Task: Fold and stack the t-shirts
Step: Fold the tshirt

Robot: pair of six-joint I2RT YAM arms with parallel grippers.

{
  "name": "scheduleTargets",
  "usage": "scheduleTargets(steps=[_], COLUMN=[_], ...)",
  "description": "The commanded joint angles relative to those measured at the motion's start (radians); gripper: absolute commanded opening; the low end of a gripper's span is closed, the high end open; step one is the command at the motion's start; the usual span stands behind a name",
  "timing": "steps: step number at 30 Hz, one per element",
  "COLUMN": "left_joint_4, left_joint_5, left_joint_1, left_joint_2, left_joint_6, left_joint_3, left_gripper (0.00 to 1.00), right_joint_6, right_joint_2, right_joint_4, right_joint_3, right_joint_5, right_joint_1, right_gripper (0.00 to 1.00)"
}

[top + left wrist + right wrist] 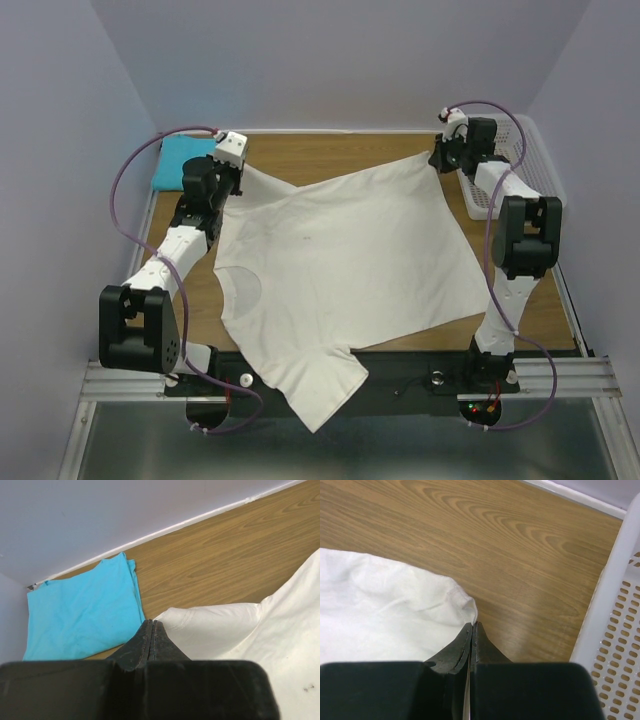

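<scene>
Cream shirt (340,250) spread across the table (350,150), one sleeve overhanging the near edge. The left gripper (241,170) and right gripper (437,158) each pinch a far corner. Folded turquoise shirt (180,160) lies far left, the basket (530,150) far right.

Plain cream-white soft cloth short-sleeved t-shirt (330,260): spread open, skewed, across the wooden tabletop (340,150). Two far corners drawn out left and right, the edge between them sagging. Neckline toward the near left. One sleeve hangs over the near edge. Mild creases.

Plain turquoise-blue soft cloth t-shirt (183,160): folded flat, rectangular, in the far-left corner, just beside the cream shirt's far-left corner.
</scene>
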Motion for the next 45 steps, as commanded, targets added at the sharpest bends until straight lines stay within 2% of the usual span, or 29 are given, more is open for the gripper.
scheduleTargets(steps=[1,18,45], left_joint_4=[0.031,-0.004,-0.046], left_joint_5=[0.035,-0.019,-0.013], left_joint_1=[0.005,0.005,0.005], left_joint_2=[-0.049,-0.155,-0.245], left_joint_6=[-0.001,0.005,-0.02], left_joint_3=[-0.022,-0.1,-0.186], left_gripper=[0.0,0.0,0.0], right_joint_6=[-0.006,-0.046,-0.095], right_joint_2=[-0.065,-0.093,-0.151], right_joint_4=[0.046,0.049,0.064], right_joint_3=[-0.016,-0.062,-0.152], right_joint_5=[-0.028,0.016,-0.047], right_joint_1=[-0.007,-0.018,-0.039], right_gripper=[0.0,0.01,0.01])
